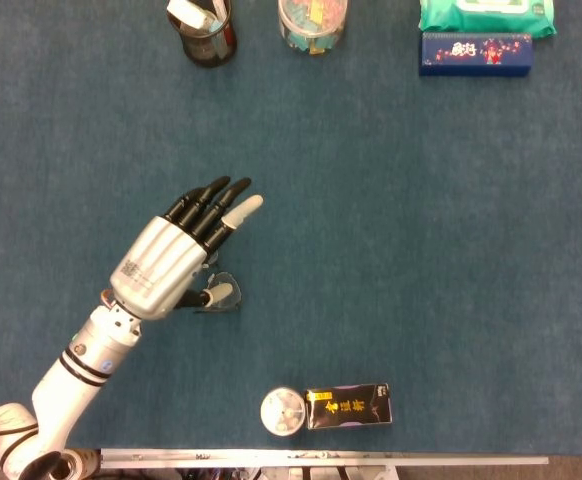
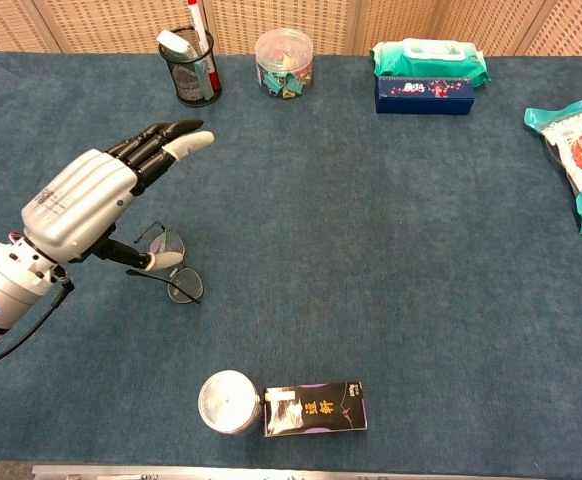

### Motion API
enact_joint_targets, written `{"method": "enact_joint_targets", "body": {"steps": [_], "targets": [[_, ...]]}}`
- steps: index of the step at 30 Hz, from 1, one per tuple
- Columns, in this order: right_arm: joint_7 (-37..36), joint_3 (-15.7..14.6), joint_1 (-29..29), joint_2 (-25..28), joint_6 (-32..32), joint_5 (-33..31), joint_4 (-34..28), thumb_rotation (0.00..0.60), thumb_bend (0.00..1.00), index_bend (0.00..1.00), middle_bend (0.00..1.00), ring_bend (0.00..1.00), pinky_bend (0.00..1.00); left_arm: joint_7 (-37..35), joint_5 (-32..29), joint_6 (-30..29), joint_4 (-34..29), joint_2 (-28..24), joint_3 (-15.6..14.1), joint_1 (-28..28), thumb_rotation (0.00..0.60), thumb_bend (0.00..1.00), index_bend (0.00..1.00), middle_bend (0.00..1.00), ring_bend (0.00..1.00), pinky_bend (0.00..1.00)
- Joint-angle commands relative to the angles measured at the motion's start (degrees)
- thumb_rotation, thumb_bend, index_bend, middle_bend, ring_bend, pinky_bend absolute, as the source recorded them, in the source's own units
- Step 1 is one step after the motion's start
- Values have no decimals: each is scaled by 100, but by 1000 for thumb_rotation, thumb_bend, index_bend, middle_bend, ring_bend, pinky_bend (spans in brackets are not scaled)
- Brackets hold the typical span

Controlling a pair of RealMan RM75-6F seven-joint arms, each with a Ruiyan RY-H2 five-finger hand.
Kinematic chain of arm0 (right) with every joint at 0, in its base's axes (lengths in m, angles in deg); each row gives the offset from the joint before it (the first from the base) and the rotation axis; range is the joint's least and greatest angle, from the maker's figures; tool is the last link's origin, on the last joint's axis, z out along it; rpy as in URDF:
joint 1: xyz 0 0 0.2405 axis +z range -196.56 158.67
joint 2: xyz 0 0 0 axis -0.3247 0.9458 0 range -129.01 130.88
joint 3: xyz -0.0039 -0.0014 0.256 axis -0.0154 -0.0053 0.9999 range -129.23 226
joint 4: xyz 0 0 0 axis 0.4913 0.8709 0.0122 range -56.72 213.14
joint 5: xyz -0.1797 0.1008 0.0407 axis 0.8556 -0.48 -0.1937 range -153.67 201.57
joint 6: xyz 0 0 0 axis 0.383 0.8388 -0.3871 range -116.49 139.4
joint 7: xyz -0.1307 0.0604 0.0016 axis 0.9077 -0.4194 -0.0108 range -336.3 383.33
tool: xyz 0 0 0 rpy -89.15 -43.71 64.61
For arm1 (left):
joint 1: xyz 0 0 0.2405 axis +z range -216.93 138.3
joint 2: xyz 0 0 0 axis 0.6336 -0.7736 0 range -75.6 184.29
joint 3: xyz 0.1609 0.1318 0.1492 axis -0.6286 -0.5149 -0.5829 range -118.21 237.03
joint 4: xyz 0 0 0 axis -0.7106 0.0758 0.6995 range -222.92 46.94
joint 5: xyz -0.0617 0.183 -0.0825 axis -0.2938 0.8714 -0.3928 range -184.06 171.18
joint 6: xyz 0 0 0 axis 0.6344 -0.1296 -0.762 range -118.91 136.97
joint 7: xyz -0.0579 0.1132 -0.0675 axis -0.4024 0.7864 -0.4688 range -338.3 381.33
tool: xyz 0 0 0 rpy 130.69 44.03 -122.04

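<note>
The left hand (image 2: 81,205) is over the glasses (image 2: 171,262) on the blue surface (image 2: 391,250), fingers (image 2: 166,145) straight and spread, holding nothing. A black mesh cup (image 2: 195,78) holds pens, and a clear jar (image 2: 284,62) holds small colored bits.

Robot hand (image 2: 96,195) above glasses (image 2: 176,265)

The left hand (image 1: 176,262) (image 2: 89,200) is stretched out flat over the left part of the table, back upward, holding nothing. Its dark fingers (image 1: 211,200) lie straight and close together, pointing toward the far right, while the thumb (image 2: 141,257) sticks out apart toward the near side. The silver forearm (image 1: 76,360) runs back to the near left corner. The right hand appears in neither view.
</note>
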Motion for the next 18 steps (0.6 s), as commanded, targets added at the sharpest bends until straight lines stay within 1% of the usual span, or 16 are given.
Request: {"method": "enact_joint_targets", "body": {"steps": [1,12,18], "targets": [[1,-4,1,0,-3,7,-1,600,207,294,419,314,304,25,5,-75,-95,-120,44,17,600,83,0,0,10,173],[41,-14,4,-11,-14,27,-12,600,207,294,419,314,304,91,142,-386,-533,-536,156,68,600,83,0,0,13,173],[40,-8,8,-8,-27,11,-16,600,207,294,419,314,304,-10,-166,-151,-284,-523,267,46,600,83,0,0,13,173]]}}
